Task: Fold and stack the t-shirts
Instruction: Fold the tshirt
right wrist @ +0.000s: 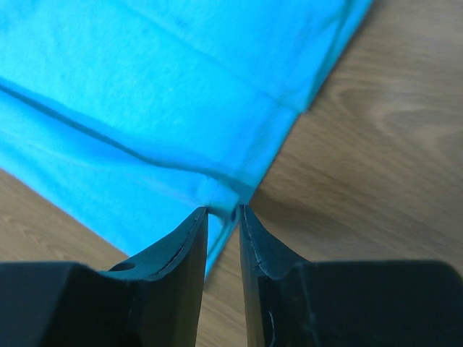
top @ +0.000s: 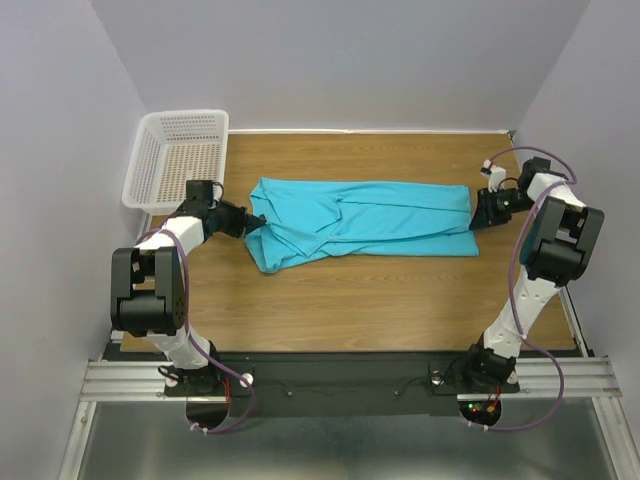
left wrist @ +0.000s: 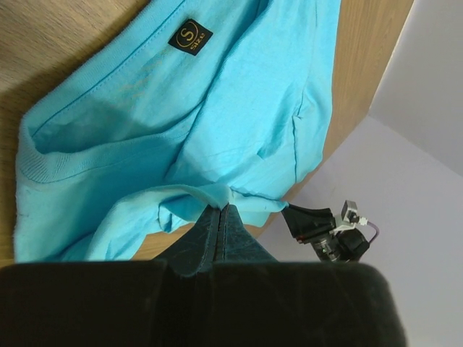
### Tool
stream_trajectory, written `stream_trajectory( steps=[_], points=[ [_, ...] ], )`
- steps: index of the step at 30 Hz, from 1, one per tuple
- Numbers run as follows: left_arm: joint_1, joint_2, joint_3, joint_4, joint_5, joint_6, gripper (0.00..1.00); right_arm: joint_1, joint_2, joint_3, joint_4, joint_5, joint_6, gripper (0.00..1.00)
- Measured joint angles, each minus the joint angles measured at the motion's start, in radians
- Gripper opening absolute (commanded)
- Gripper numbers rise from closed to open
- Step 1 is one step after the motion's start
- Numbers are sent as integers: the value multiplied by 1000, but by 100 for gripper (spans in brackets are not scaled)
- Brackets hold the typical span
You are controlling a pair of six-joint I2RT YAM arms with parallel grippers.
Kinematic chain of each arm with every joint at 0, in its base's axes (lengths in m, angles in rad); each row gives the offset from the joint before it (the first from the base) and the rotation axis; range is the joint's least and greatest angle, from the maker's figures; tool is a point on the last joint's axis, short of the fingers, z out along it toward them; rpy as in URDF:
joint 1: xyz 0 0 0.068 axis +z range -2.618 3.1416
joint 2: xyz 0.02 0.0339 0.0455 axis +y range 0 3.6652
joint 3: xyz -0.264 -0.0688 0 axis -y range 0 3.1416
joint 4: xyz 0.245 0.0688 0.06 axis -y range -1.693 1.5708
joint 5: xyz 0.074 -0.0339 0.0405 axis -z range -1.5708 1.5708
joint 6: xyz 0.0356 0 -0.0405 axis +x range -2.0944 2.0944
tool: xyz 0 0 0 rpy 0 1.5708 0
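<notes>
One turquoise t-shirt (top: 360,222) lies folded into a long band across the wooden table, neck end to the left. My left gripper (top: 252,222) is at that left end, shut on a pinch of the shirt's fabric (left wrist: 217,195) near the collar. The dark size label (left wrist: 190,36) shows inside the neck. At the right end my right gripper (top: 476,212) sits low over the hem corner. In the right wrist view its jaws stand a little apart (right wrist: 223,211), with the shirt's hem corner (right wrist: 224,189) at the tips and wood visible in the gap below.
A white mesh basket (top: 180,155) stands at the back left corner, just behind my left arm. Bare wooden table (top: 380,300) lies between the shirt and the arm bases. Walls close in the left, back and right sides.
</notes>
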Motion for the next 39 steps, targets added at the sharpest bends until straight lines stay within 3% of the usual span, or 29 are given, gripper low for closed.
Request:
stream_trajectory(
  steps=[12, 22, 31, 39],
  points=[
    [0, 15, 13, 7, 8, 1, 0, 0, -111, -61, 178, 42, 153, 38],
    [0, 41, 55, 11, 16, 1, 0, 0, -301, -233, 214, -212, 151, 40],
    [0, 66, 84, 14, 22, 1, 0, 0, -318, -374, 203, -280, 108, 40],
    [0, 92, 108, 24, 39, 16, 27, 0, -321, -374, 204, -299, 90, 40]
  ],
)
